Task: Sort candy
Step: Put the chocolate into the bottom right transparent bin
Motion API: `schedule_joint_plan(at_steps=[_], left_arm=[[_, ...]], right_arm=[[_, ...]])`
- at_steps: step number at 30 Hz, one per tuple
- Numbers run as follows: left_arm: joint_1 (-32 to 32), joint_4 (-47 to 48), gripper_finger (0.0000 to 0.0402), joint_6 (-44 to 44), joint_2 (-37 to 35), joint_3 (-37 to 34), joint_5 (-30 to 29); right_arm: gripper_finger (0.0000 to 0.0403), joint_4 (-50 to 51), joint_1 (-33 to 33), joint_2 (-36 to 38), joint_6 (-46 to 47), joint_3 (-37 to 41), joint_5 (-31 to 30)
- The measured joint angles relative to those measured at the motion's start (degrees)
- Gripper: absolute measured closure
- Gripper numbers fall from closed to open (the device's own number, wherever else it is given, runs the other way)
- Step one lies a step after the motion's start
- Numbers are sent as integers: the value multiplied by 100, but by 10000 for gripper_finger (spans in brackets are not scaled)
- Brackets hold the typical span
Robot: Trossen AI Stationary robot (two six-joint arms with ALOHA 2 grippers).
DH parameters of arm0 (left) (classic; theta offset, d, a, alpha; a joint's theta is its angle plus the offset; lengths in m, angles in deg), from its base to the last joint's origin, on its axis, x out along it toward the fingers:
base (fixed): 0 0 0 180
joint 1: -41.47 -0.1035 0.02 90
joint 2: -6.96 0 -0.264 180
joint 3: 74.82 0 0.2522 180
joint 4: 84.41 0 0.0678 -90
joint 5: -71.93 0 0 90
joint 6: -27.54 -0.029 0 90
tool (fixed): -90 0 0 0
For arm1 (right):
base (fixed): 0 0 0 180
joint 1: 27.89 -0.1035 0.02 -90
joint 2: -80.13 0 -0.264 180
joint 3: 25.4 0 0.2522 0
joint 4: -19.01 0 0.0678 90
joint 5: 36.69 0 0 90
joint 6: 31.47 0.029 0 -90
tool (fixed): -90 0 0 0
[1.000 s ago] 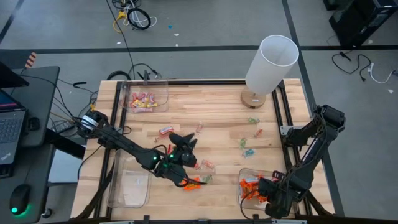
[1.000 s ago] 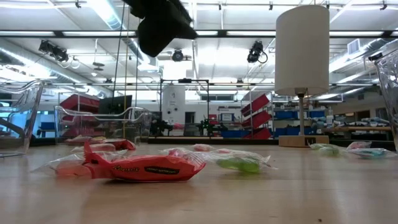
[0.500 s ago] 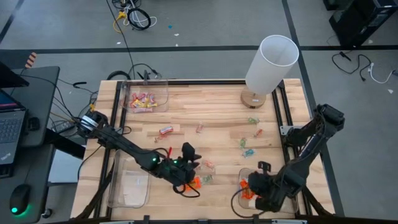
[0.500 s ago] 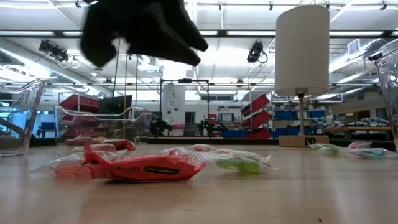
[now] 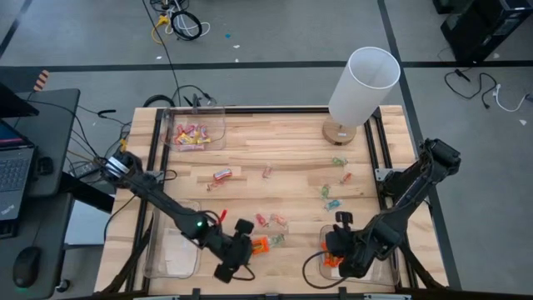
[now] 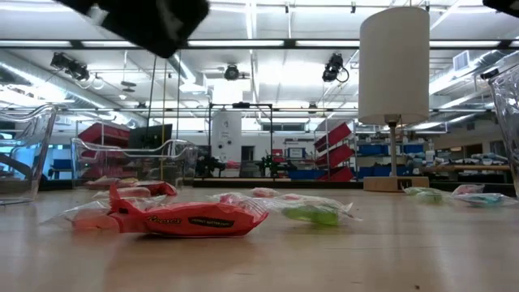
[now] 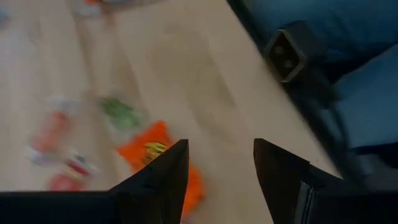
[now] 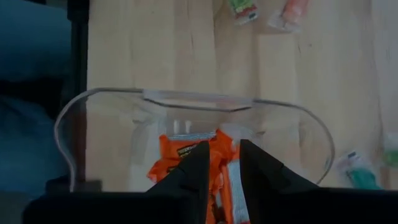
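Left pincer point(image 5: 236, 257) is positioned low near the front edge of the surface, partly open and empty, its fingers point(image 7: 165, 177) straddling bare wood just beside an orange candy point(image 5: 260, 244). The placement reads as a lineup for a grab on that piece, judged only from the pose.

Right pincer point(image 5: 340, 250) is held over the clear bin point(image 5: 321, 234) at the front right corner. Its fingers point(image 8: 198, 167) are drawn close together with a narrow gap; nothing is seen gripped between them. Orange wrappers point(image 8: 186, 155) are seen lying in the bin directly beyond the tips, so this bin is judged to be the orange drop point.

A second clear bin point(image 5: 218, 112) at the back left corner is loaded with pink/yellow candy point(image 5: 190, 135). A third bin point(image 5: 156, 250) at the front left corner appears to hold nothing sorted yet.

Unsorted candy is scattered across the middle of the surface: a pink piece point(image 5: 221, 175) left of centre, pale green-and-red pieces point(image 5: 331, 197) toward the right edge, and a small cluster point(image 5: 272, 221) near the front centre.

Candy is noted as small, crinkled, glossy film wrappers with twisted or crimped ends. In the low view the nearest orange-red piece point(image 6: 182, 219) lies flat, a green one point(image 6: 312, 212) just behind it.

A white lamp point(image 5: 360, 83) is stood at the back right corner.
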Motion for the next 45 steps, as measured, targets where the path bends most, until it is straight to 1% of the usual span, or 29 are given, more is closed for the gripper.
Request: schedule_joint_plan(at_steps=[3,6,12,20,29,36,40,45], left_arm=[[159,-3,218,541,4,0,-37],[287,-10,218,870,4,0,-370],[451,-97,218,912,260,0,-877],[444,-180,218,981,647,0,-1353],[444,-83,218,1301,965,-2,-1360],[444,447,219,1656,1133,-11,-1519],[444,459,239,1649,1139,-11,-1657],[444,536,290,1635,1139,-11,-1793]], right_arm=[[329,-6,-5,0,-157,0,-138],[329,-10,-13,0,-274,0,-149],[329,-16,-22,0,-334,0,-193],[329,-17,-33,0,-460,2,-243],[329,-28,-33,0,-547,2,-254],[329,-92,-33,0,-588,4,-254],[329,-135,-33,0,-643,4,-259],[329,-188,-33,0,-695,4,-419]])
